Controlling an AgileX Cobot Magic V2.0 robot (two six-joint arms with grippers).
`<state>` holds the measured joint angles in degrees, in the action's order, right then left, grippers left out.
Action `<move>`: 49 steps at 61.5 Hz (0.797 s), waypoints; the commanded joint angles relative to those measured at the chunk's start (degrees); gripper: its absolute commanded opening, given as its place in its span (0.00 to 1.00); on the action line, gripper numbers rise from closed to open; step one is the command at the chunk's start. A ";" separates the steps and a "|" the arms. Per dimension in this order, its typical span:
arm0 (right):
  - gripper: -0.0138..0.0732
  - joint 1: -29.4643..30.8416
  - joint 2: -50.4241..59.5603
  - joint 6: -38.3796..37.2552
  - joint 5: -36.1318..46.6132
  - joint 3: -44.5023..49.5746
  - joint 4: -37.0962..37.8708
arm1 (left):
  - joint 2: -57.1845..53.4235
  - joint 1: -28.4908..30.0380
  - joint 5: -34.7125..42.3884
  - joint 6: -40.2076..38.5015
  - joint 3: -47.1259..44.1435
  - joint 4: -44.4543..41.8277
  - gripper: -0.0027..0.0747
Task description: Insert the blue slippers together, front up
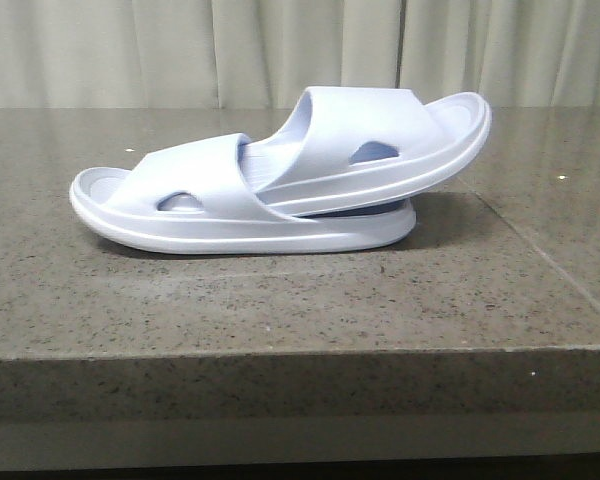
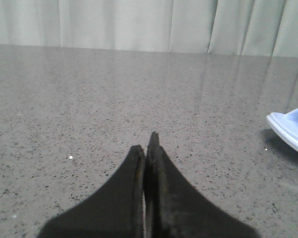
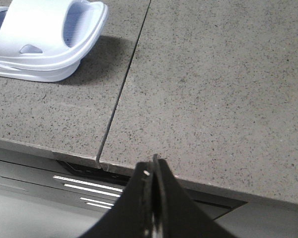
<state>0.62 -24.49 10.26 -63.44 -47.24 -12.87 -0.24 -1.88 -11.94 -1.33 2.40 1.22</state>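
Observation:
Two pale lavender-blue slippers sit nested on the grey stone table [image 1: 280, 300]. The lower slipper [image 1: 180, 205] lies flat. The upper slipper [image 1: 400, 140] has one end tucked under the lower one's strap and its other end raised to the right. No gripper shows in the front view. My left gripper [image 2: 146, 144] is shut and empty above bare table, with one slipper's tip [image 2: 290, 130] off to its side. My right gripper [image 3: 153, 166] is shut and empty over the table's front edge, well away from the slipper pair [image 3: 44, 34].
A seam [image 3: 121, 89] runs across the tabletop beside the slippers. The table's front edge [image 3: 198, 186] drops to a dark frame below. Pale curtains [image 1: 280, 50] hang behind the table.

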 commanded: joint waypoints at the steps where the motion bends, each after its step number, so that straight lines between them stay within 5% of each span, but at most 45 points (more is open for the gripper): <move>1: 0.02 -0.20 -0.50 0.25 3.37 -1.16 -0.13 | -1.06 -1.75 8.37 0.12 0.41 -0.25 0.01; 10: 0.02 -0.20 -0.50 0.25 3.37 -1.16 -0.13 | -1.06 -2.59 16.88 0.12 -2.99 -0.25 0.01; 49: 0.02 -0.20 -0.50 0.25 3.37 -1.16 -0.13 | -1.06 -2.46 19.40 4.66 -2.88 2.80 0.01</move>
<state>0.62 -24.49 10.21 -63.50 -47.24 -12.87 -0.24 -4.05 2.33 2.93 -0.19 3.42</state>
